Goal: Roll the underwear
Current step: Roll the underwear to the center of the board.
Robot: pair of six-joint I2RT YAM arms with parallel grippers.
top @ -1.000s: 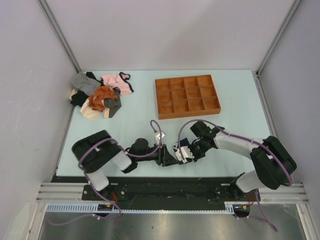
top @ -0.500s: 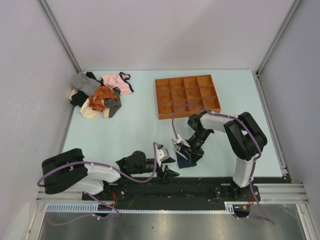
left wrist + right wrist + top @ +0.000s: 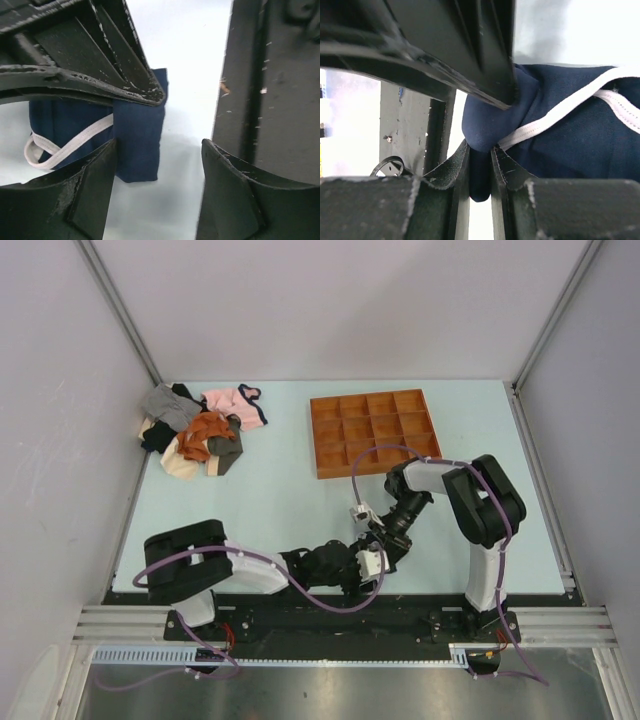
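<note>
The navy underwear [image 3: 570,125] with white trim lies bunched at the table's near edge. My right gripper [image 3: 480,170] is shut on a fold of it. In the left wrist view the underwear [image 3: 137,135] sits just past my left finger, under the right gripper's black fingers [image 3: 100,60]. My left gripper [image 3: 157,190] is open, with a fold of the underwear between its jaws. In the top view both grippers meet at front centre, the left gripper [image 3: 362,566] below the right gripper [image 3: 378,546]. The underwear is mostly hidden under them there.
An orange wooden tray [image 3: 375,432] with several compartments stands at the back, right of centre. A pile of garments [image 3: 200,430], pink, orange, grey and black, lies at the back left. The black front rail [image 3: 270,100] runs right beside my left gripper.
My left gripper has moved a little right along the front rail until it has a fold of the underwear between its jaws. My right gripper keeps hold of the underwear and has hardly moved in the last half second.
</note>
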